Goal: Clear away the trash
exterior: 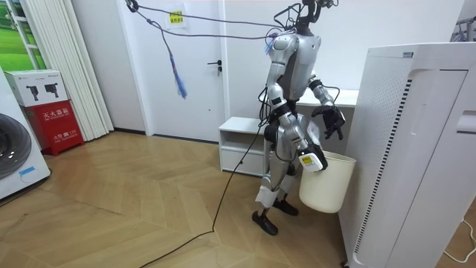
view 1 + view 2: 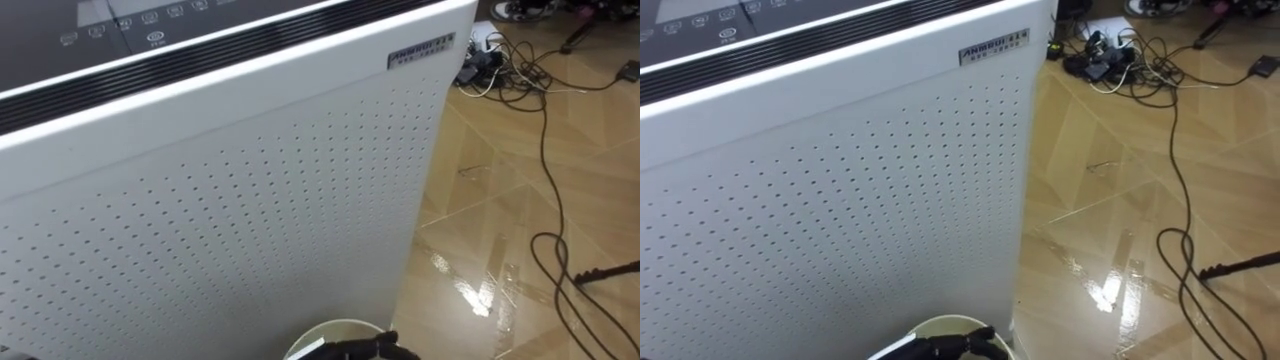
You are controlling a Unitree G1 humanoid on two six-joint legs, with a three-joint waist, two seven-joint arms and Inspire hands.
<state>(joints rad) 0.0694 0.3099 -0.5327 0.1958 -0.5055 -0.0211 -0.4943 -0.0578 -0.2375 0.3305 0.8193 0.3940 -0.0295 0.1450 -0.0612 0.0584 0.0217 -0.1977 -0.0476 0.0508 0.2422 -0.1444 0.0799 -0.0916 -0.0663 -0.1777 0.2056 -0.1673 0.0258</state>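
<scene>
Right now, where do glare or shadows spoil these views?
Left eye view: bright glare streaks on the wood floor beside the white air purifier; right eye view: the same streaks. Room view: evenly lit, no harsh glare; the right hand holds the white bin.

A tall white air purifier with a dotted front panel stands on the glossy wooden floor, a tangle of cables lying beyond its corner. Elsewhere in the room are a white door, a low white cabinet, a red box and a washing machine.
</scene>
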